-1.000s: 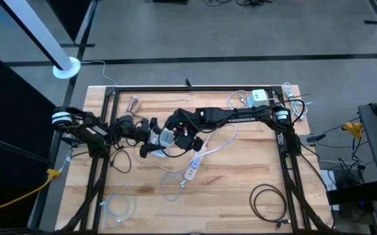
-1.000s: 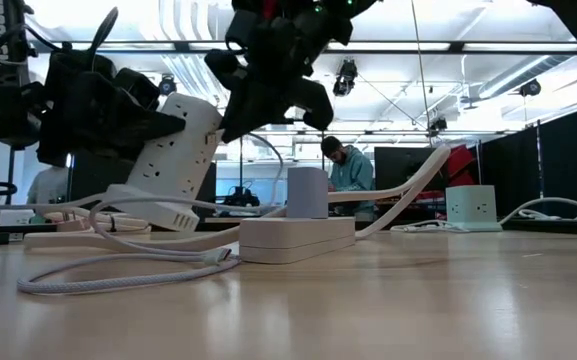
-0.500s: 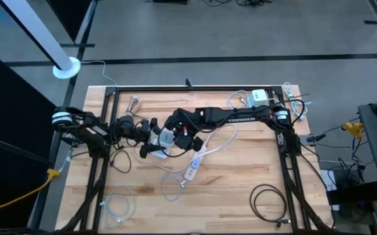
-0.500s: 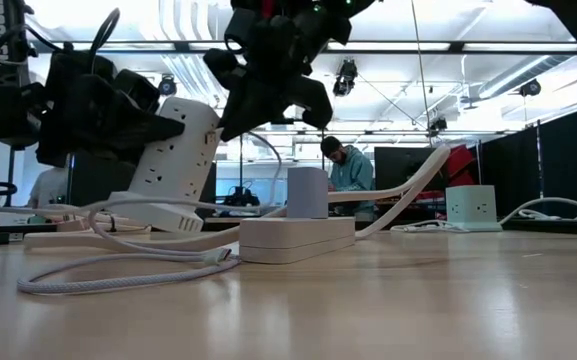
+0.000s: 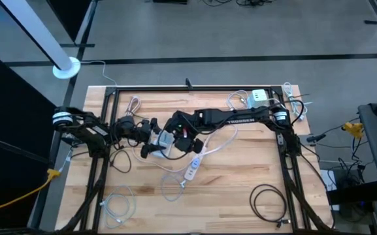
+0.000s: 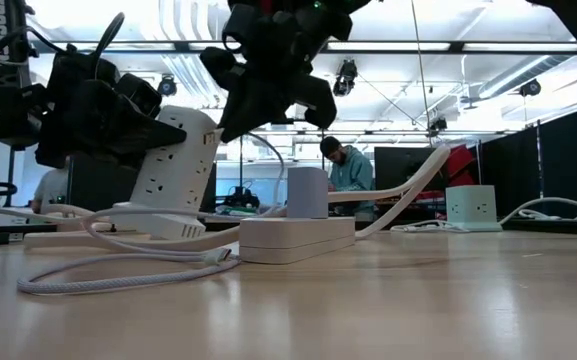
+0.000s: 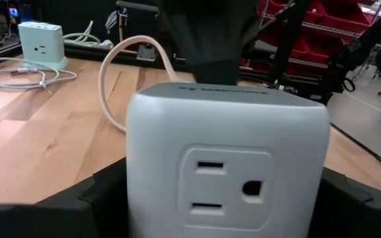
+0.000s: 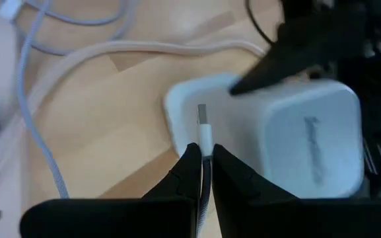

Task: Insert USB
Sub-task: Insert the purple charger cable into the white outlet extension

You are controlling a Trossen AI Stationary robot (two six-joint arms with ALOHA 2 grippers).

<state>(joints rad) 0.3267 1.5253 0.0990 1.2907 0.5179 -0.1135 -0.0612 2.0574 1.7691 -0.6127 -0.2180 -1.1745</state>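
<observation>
The left gripper (image 5: 154, 139) has its jaws spread wide around a white cube-shaped power block (image 7: 226, 158) — one dark finger (image 7: 101, 198) on each side of it, gripping its flanks. In the low view the block (image 6: 173, 165) is tilted and lifted off the table (image 5: 240, 196), its outlet faces showing.

The right gripper (image 8: 203, 158) sits just beside the block, above it in the low view (image 6: 268, 80). Its jaws are pressed together, pinching a white USB plug (image 8: 204, 129) whose metal tip points at the block's side; the tip is very near the block, but whether it touches cannot be told. The plug's pale cable (image 8: 41, 152) trails away across the table.

Near the block, a flat white power strip (image 6: 296, 238) lies on the table with a small white adapter (image 6: 307, 192) standing on it. Farther from the block, toward the table's back edge, stands a pale green cube outlet (image 7: 41, 43) — a coiled cable (image 7: 18, 71) beside it. A person (image 6: 343, 165) shows in the room beyond.
</observation>
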